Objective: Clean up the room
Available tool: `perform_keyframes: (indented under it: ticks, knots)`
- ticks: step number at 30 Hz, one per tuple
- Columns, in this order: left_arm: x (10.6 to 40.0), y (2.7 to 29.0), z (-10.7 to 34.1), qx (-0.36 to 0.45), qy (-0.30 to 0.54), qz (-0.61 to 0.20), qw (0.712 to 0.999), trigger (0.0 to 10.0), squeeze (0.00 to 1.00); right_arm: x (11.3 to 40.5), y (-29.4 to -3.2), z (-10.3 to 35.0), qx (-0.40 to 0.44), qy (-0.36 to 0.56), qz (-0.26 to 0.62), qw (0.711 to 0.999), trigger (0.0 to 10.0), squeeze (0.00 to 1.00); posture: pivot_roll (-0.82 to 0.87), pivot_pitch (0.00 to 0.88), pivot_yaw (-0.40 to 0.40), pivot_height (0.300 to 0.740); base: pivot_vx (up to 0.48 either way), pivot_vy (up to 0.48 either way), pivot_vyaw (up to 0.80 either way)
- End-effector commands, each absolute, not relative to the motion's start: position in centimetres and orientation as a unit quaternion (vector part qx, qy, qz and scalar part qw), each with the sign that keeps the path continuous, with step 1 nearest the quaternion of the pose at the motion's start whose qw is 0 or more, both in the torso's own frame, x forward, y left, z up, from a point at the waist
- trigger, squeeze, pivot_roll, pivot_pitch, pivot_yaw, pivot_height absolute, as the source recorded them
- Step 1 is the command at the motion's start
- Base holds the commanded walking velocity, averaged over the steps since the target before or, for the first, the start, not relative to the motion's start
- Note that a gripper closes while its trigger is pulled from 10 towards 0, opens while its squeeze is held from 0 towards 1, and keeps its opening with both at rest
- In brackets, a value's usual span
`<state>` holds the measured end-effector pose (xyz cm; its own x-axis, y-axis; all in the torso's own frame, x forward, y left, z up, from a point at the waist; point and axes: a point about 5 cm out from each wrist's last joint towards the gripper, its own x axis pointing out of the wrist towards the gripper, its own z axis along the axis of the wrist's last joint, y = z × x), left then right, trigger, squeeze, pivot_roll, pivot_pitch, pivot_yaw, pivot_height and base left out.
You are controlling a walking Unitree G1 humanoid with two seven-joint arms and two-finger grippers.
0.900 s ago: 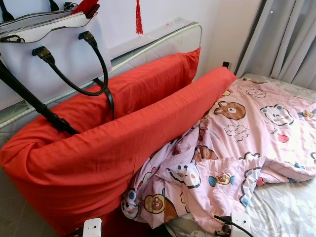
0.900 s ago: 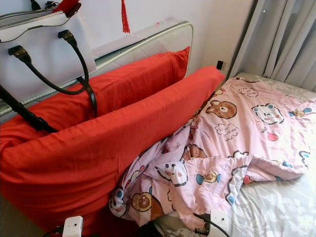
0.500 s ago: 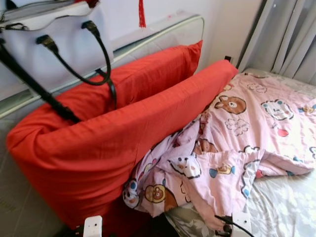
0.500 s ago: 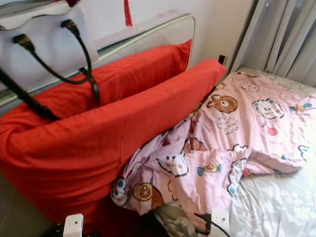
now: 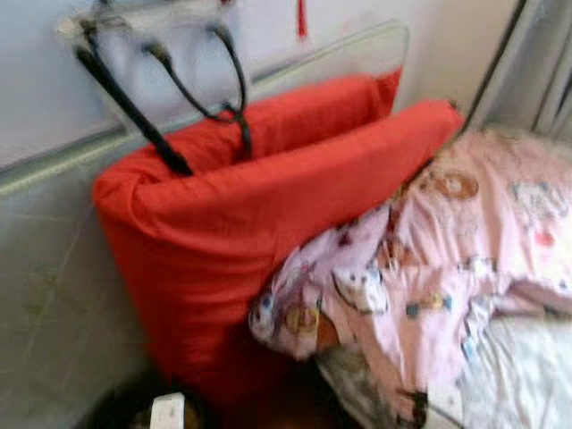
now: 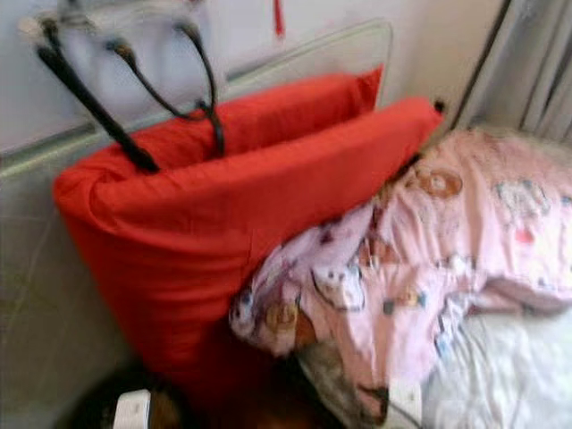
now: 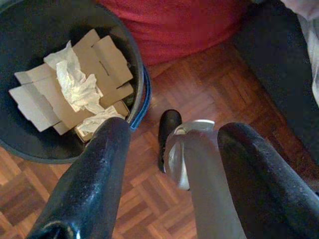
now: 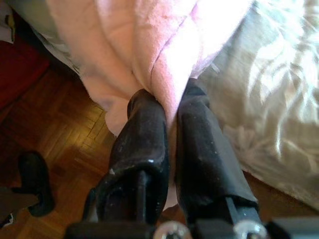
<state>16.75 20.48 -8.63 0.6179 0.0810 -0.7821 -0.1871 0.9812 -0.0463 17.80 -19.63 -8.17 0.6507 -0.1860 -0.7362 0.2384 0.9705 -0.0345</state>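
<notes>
A pink cartoon-print quilt [image 5: 447,259] lies rumpled across the bed, its edge drooping over the side. My right gripper [image 8: 170,99] is shut on a fold of that quilt [image 8: 164,45] near the bed's edge, above the wooden floor. Low beside the bed, my left gripper [image 7: 178,130] hangs open, holding nothing. Close by it stands a black bin [image 7: 35,25] with flattened cardboard [image 7: 94,64] and crumpled tissue [image 7: 75,84] inside. A folded red mattress leans against the headboard.
A pale handbag [image 5: 152,36] with black handles is by the wall above the red mattress. A grey curtain [image 5: 536,63] hangs at the far right. The white patterned sheet [image 5: 518,375] lies bare at the lower right. Parquet floor [image 7: 209,74] runs between bin and bed.
The whole picture has slid to the right and blurred, so the camera has moved. More of the wall on the left and a dark shape at the bottom left have come into view.
</notes>
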Motion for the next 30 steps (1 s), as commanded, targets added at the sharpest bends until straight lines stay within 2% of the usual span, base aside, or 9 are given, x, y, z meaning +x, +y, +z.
perform_keyframes:
  ticks: [1, 19, 24, 30]
  knots:
    - [16.7, 20.3, -8.7, -0.054, 0.436, 0.066, 0.896, 10.0, 0.00, 17.1, -20.1, -8.4, 0.029, 0.410, -0.128, 0.903, 10.0, 0.00, -0.02, 0.025, -0.012, 0.740, -0.274, 0.000, 0.00]
    - [16.5, 20.3, -8.8, -0.053, 0.437, 0.066, 0.895, 10.0, 0.00, 17.2, -20.3, -8.3, 0.033, 0.402, -0.144, 0.903, 10.0, 0.00, -0.02, 0.026, -0.015, 0.740, -0.285, 0.000, 0.00]
    - [16.5, 20.3, -8.8, -0.052, 0.438, 0.066, 0.895, 10.0, 0.00, 18.7, -20.7, -7.4, 0.031, 0.371, -0.149, 0.916, 10.0, 0.00, -0.02, 0.023, -0.018, 0.740, -0.287, 0.000, 0.00]
    - [16.4, 20.3, -8.8, -0.050, 0.440, 0.068, 0.894, 10.0, 0.00, 21.3, -20.9, -5.5, 0.019, 0.298, -0.145, 0.943, 10.0, 0.00, -0.02, 0.019, -0.021, 0.740, 0.000, 0.000, 0.00]
